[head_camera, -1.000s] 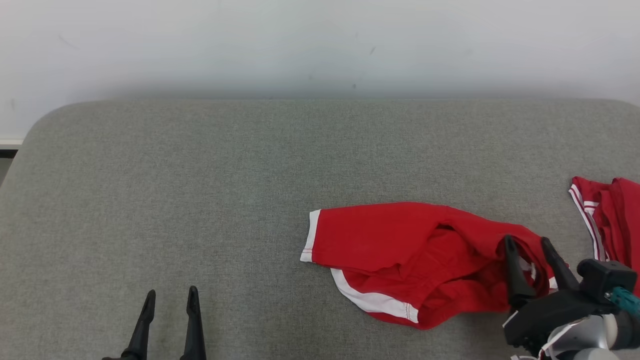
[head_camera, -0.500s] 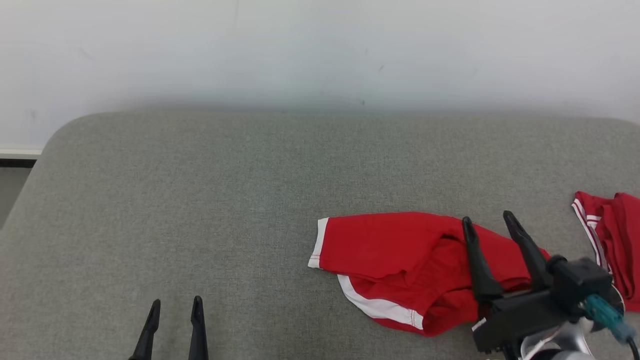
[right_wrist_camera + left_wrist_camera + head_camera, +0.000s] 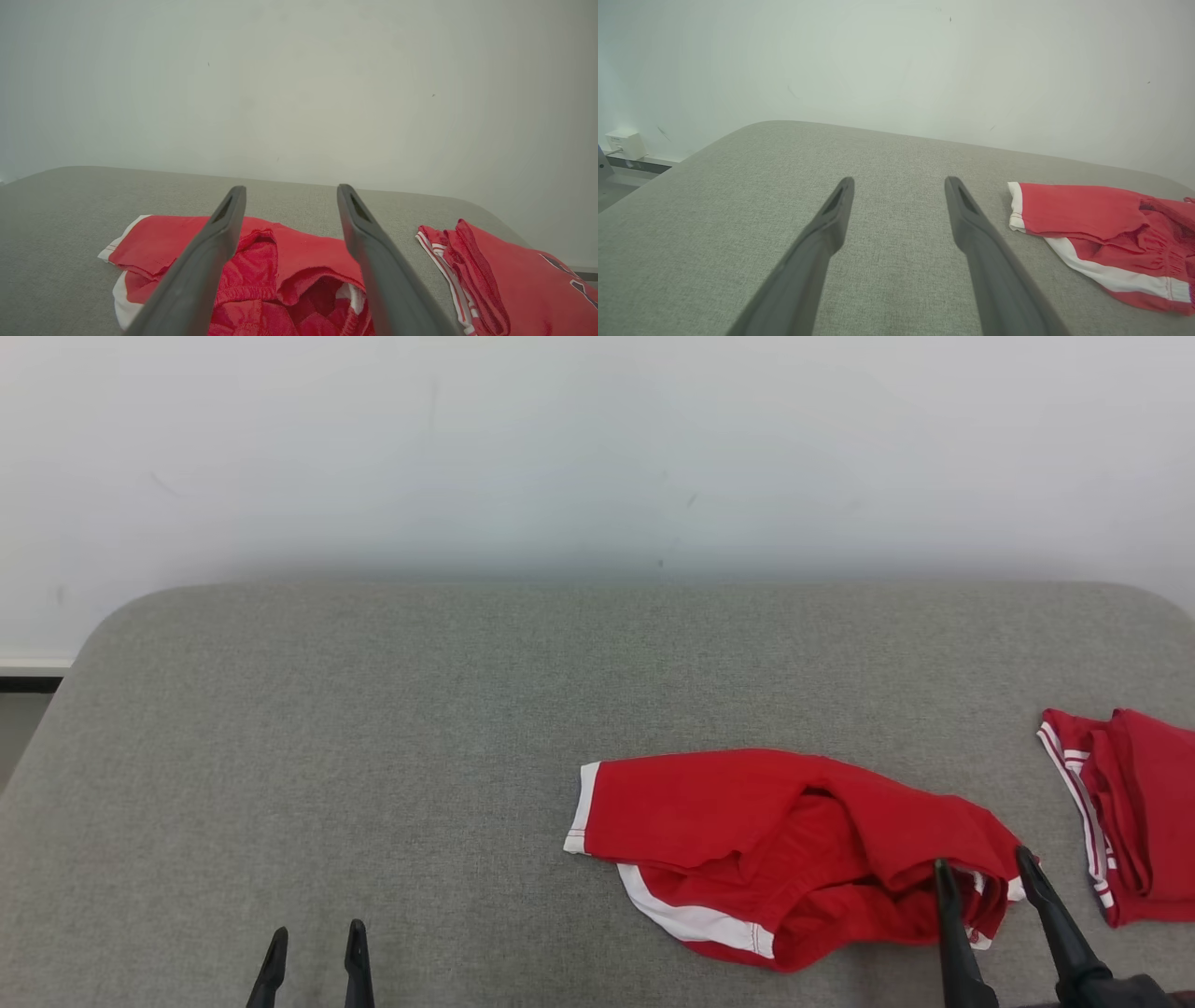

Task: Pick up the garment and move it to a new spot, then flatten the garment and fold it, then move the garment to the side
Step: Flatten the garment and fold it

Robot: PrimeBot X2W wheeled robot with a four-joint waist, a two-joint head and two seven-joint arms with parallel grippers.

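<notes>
Our right gripper (image 3: 982, 861), fingers spread and holding nothing, stands at the near right end of the crumpled red garment (image 3: 747, 812) (white trim along its hems) on the grey cushion (image 3: 373, 756). Our left gripper (image 3: 316, 930), likewise spread, is well apart to its left.

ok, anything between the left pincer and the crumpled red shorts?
Nothing: bare grey cushion between left pincer and red shorts, in head and left wrist views.

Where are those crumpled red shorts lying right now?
In the head view, the red shorts lie crumpled on the grey padded surface, right of centre, with the right pincer at their right end and another red garment apart, further right.
</notes>
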